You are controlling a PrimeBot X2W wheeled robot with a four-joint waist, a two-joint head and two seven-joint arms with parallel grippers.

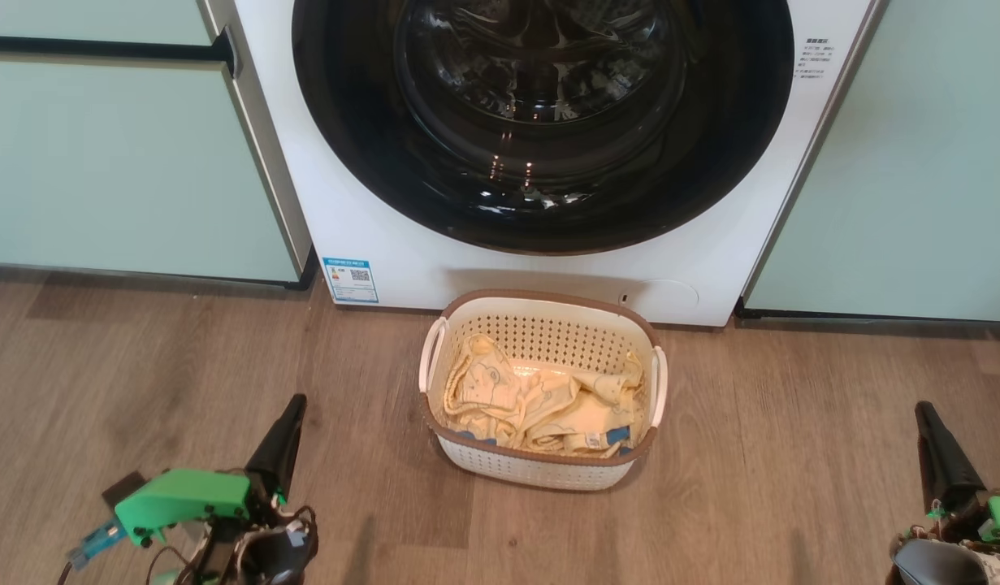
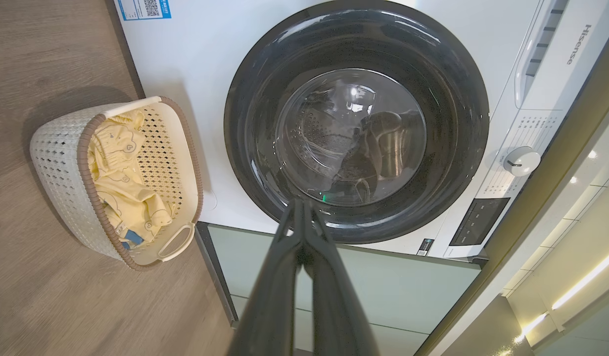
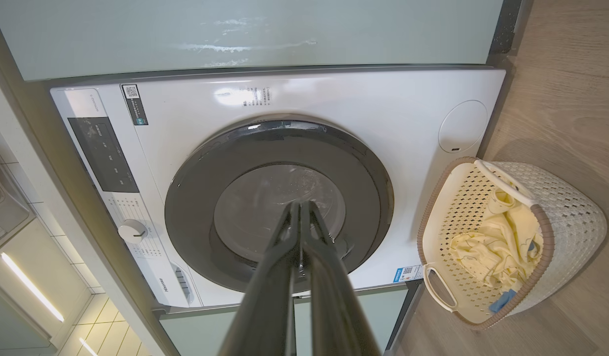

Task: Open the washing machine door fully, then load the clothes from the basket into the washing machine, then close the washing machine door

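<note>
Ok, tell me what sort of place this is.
Likely a home laundry corner, perhaps within a kitchen: a white front-loading washing machine built in between pale green cabinets, with a basket of clothes on the wood-look floor before it.

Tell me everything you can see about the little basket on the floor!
The basket is a small cream-white plastic tub, a rounded rectangle. Its walls are full of little holes, it has a brown woven-look rim, and there is a white handle on each short side. It stands upright on the wooden floor, close in front of the white washing machine. Crumpled pale yellow clothes with blue patches lie inside it.
</note>
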